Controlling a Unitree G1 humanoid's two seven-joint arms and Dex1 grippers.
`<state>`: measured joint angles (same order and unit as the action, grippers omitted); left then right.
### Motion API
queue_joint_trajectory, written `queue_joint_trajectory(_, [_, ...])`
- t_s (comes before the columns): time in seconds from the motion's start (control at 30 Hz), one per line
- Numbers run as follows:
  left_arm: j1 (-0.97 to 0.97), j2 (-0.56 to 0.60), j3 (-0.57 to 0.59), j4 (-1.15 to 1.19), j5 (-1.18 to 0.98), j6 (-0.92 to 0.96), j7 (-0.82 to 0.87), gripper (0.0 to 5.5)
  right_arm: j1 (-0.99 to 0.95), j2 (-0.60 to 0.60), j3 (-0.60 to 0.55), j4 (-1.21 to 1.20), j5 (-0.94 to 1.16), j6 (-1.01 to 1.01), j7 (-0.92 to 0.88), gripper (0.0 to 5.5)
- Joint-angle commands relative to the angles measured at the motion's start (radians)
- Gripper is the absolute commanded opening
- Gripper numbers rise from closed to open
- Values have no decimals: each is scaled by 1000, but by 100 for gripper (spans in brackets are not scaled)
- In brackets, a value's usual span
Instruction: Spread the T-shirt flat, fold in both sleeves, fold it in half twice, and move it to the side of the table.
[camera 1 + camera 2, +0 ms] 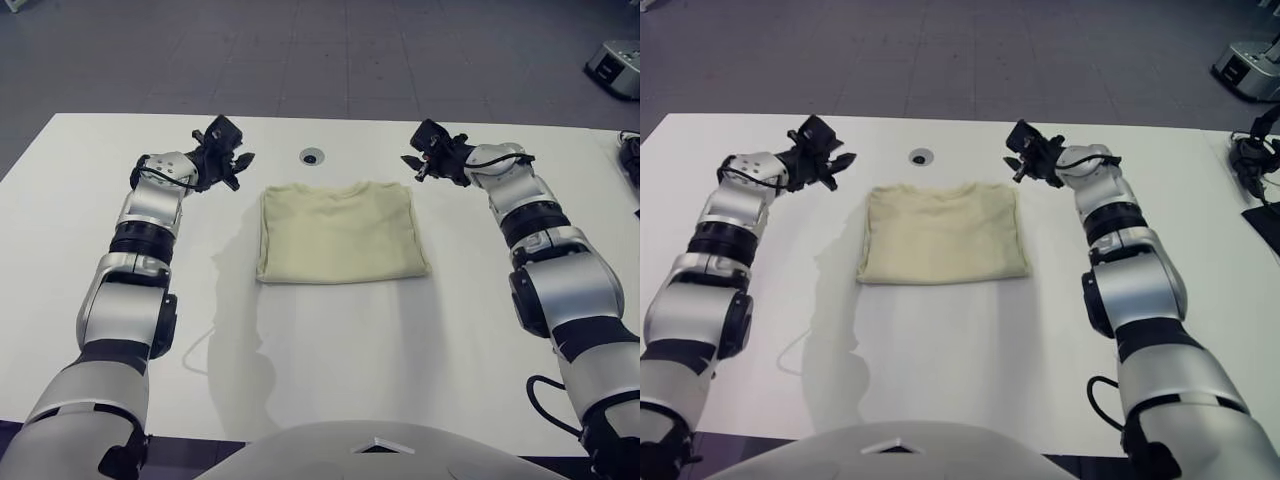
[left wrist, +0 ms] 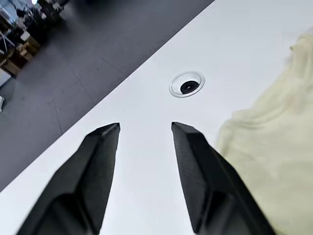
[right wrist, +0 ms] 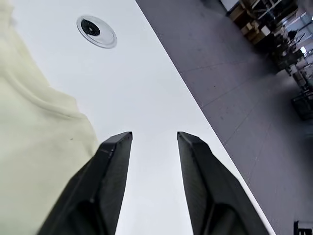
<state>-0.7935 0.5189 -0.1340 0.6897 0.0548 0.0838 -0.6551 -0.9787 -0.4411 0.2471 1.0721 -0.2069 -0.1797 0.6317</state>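
plain pale-yellow folded cotton T-shirt (image 1: 340,232), centre frame, no print. flat white matte worktop (image 1: 400,350), no pattern. round cable grommet (image 1: 312,155), upper centre: silver rim, black core. floor (image 1: 300,50) along top: dark grey, tile grid. left gripper (image 2: 145,126), right gripper (image 3: 154,134): matte black jaws. left arm (image 1: 128,300), right arm (image 1: 565,285): silver shells, black joint bands.

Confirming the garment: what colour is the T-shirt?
Pale yellow T-shirt, clearest in the left eye view.

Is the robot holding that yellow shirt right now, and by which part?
Nothing is held: the left gripper and right gripper are open, beside the folded T-shirt.
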Motion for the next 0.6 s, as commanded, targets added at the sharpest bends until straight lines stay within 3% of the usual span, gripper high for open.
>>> queue_joint_trajectory(0.03, [207, 62, -37, -374, 12, 121, -74, 258, 82, -27, 14, -131, -22, -53, 18, 246])
queue_joint_trajectory(0.17, [376, 119, -104, -743, 35, 253, -144, 330, 108, -68, 65, -150, -99, -111, 14, 314])
queue_joint_trajectory(0.27, [452, 166, -177, -875, 95, 275, -188, 379, 139, -94, 92, -163, -134, -160, 30, 362])
queue_joint_trajectory(0.5, [458, 232, -302, -836, 248, 251, -240, 509, 182, -118, 129, -190, -183, -238, 52, 487])
queue_joint_trajectory(0.6, [429, 228, -305, -793, 265, 228, -247, 540, 193, -117, 144, -194, -197, -256, 54, 538])
